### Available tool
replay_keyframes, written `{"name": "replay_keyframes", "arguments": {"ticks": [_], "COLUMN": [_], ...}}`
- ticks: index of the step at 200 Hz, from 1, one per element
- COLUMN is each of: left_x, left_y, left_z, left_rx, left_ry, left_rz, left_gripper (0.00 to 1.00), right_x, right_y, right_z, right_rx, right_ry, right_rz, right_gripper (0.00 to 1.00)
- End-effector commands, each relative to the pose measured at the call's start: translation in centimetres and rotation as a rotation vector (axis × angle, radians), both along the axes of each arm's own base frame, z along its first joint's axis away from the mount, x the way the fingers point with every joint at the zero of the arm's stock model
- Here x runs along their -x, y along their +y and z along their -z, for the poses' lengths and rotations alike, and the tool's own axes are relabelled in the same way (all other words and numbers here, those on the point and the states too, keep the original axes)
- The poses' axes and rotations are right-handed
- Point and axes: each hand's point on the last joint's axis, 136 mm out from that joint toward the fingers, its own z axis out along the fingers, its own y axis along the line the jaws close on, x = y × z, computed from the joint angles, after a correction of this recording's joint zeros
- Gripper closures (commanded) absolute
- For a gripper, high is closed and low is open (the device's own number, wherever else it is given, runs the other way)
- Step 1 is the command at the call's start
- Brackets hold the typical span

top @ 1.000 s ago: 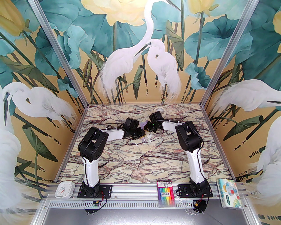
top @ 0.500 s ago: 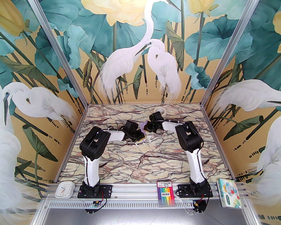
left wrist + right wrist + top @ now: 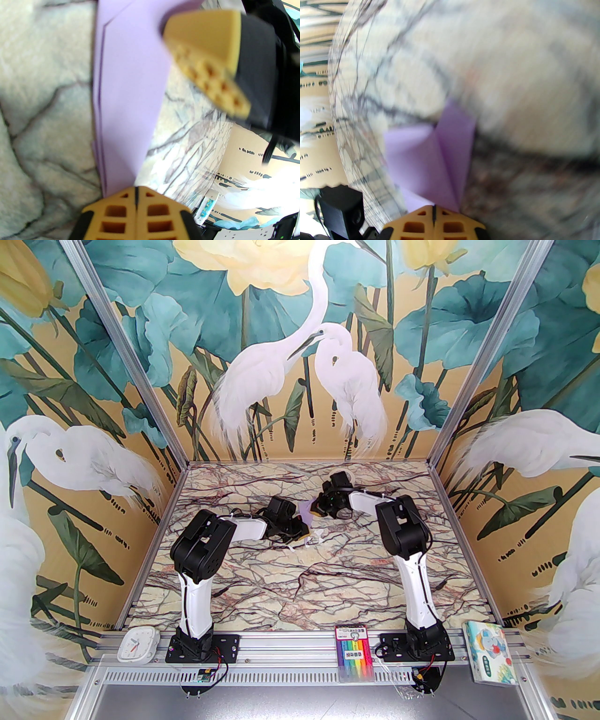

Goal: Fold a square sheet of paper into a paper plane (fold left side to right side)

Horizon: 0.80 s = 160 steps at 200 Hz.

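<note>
The square sheet of paper, pale lavender and folded into a slim paper plane (image 3: 307,511) with a centre ridge, hangs just above the marble table (image 3: 290,582) between both grippers. My left gripper (image 3: 303,527) is shut on its near end. In the left wrist view the paper plane (image 3: 129,93) runs up from my closed left gripper (image 3: 136,194), and the right gripper's yellow fingers (image 3: 206,58) pinch its far end. My right gripper (image 3: 317,505) is shut on that end. In the blurred right wrist view the paper plane (image 3: 440,154) fans out from the right gripper (image 3: 434,211).
A white tape roll (image 3: 346,473) sits at the far side, partly behind the right wrist. Small white scraps (image 3: 316,536) lie just near the grippers. On the front rail are a white clock (image 3: 136,644), a marker pack (image 3: 355,652) and a tissue pack (image 3: 490,657).
My left gripper has closed onto the paper's near end. The right arm has shifted slightly farther back and right with its end of the paper, now covering part of the tape roll.
</note>
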Motion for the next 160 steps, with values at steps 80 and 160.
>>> {"name": "replay_keyframes", "arguments": {"ticks": [80,160], "left_x": [4.9,4.5], "left_y": [1.4,1.1], "left_z": [4.7,4.6], "left_rx": [-0.134,-0.13], "left_ry": [0.211,0.206], "left_rz": [0.065,0.065], "left_gripper": [0.96,0.94], "right_x": [-6.8,-1.7], "right_y": [-7.5,-1.7], "right_z": [0.3,-6.5], "right_rx": [0.156,-0.026], "right_ry": [-0.041,-0.159], "right_rz": [0.137,-0.002], "right_gripper": [1.0,1.0]}}
